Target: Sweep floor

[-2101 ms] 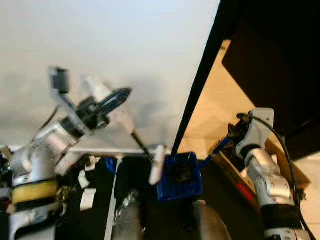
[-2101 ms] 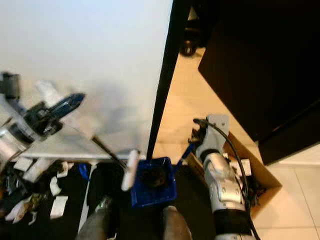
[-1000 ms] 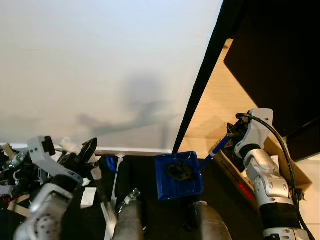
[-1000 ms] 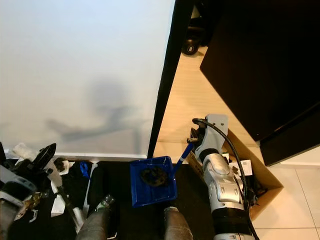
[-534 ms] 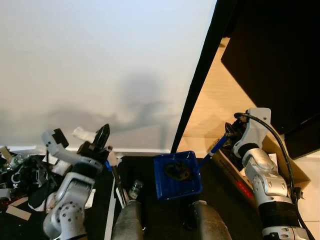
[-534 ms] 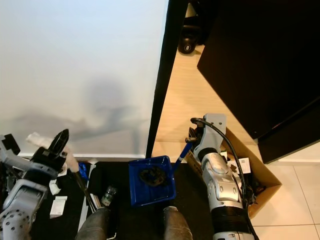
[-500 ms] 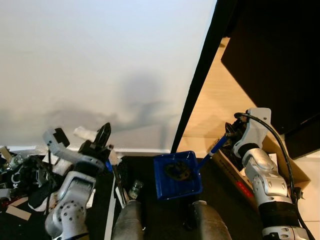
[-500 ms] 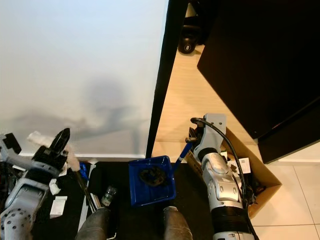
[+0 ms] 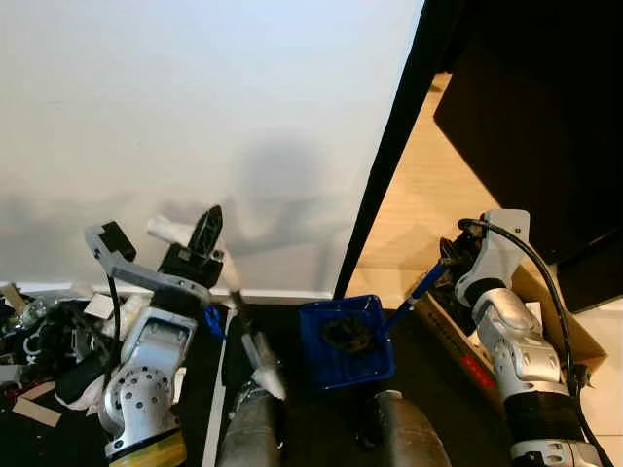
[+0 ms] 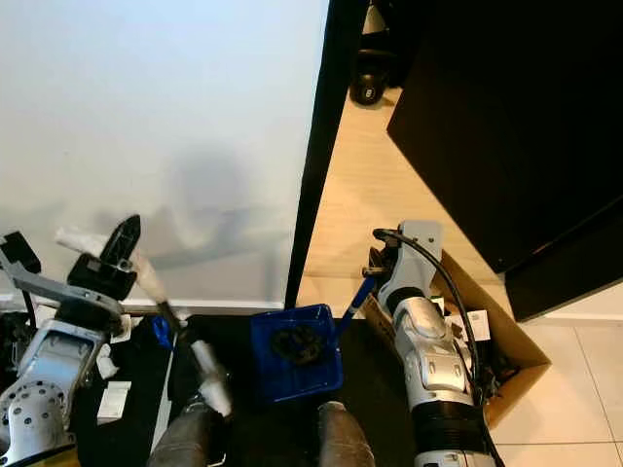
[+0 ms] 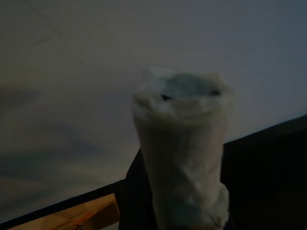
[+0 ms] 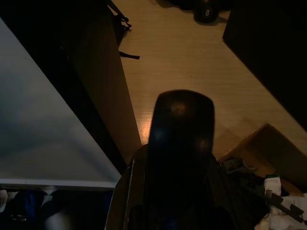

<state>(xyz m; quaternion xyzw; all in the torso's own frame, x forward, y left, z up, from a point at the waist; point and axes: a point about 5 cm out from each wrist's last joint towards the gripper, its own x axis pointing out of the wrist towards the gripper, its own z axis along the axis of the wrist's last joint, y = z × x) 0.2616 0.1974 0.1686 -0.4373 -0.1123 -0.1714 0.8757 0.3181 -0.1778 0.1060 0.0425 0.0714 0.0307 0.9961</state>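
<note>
Left eye view: the left gripper (image 9: 202, 255), clamped on the brush (image 9: 255, 352), has come down, swinging its head toward the blue dustpan (image 9: 347, 342). Right gripper (image 9: 450, 272) stays closed on the dustpan handle, so another sweeping stroke appears underway.

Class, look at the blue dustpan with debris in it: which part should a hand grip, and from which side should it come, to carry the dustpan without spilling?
Grip the blue dustpan by its thin blue handle, coming from the robot's right, where the handle sticks out and up. The tray is open-topped and holds dark debris, so gripping the handle probably helps keep it level. The right hand sits there already.
</note>
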